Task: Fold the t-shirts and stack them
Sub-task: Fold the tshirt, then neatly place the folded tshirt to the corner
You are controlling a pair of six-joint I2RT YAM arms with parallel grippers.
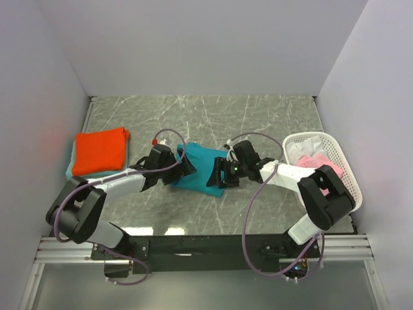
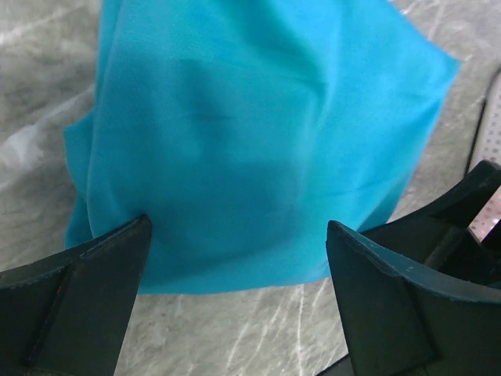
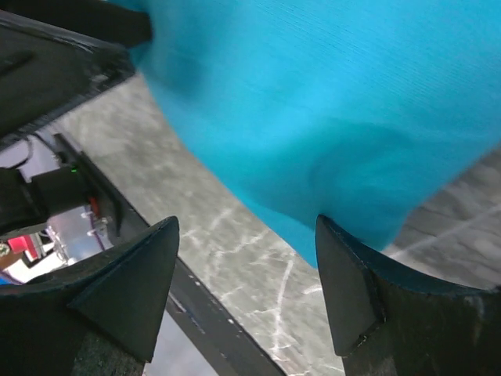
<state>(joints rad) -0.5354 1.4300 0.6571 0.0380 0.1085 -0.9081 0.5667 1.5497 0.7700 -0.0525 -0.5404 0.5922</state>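
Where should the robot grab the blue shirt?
Pinch the teal-blue t-shirt at its left edge, coming in low from the left. It lies folded in a nearly flat rectangle, and the open left gripper straddles that edge.

Right gripper: my jaws stood apart, with only the grey marbled table between the tips. The teal-blue t-shirt lay folded nearly flat just beyond them, its hem at one fingertip. A dark rail ran along the table's edge.
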